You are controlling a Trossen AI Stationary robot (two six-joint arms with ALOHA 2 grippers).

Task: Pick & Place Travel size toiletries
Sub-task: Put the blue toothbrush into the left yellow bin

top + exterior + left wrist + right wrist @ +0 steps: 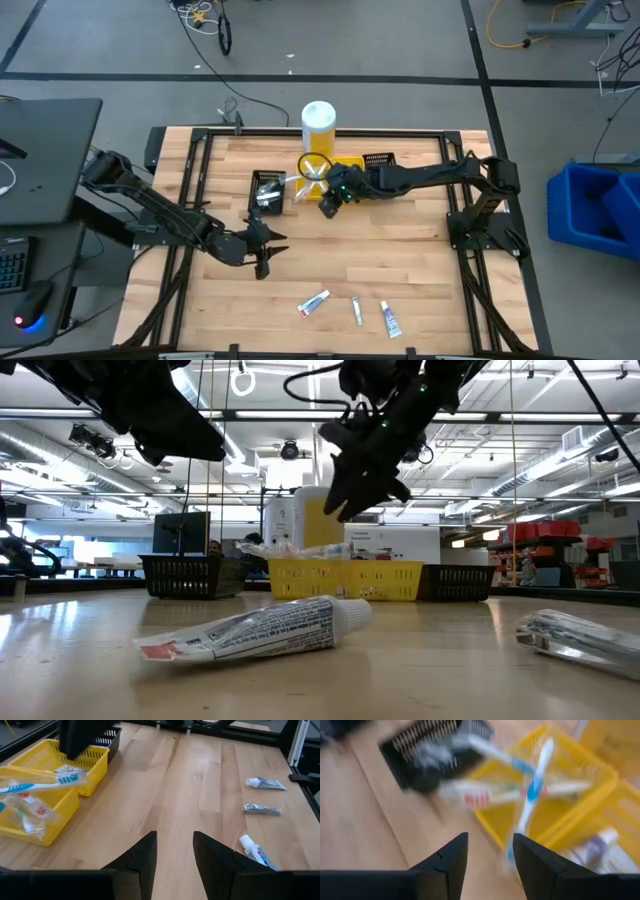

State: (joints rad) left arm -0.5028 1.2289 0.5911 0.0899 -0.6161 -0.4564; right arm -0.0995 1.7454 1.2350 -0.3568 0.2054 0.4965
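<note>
Because the three toiletries left on the bare table are light, soft or slippery, each wants a mid-body pinch: two toothpaste tubes (314,303) (390,320) and one silvery piece (356,311), probably a foil packet, all well in front of the yellow bin (352,170). The left gripper (262,246) hangs between the bin and them, open and empty; the right gripper (331,199) hovers at the bin, open, empty, above toothbrushes (532,790).

A robotics lab: framed wooden table (400,270), floor cables (215,20), ceiling strip lights (560,455).
</note>
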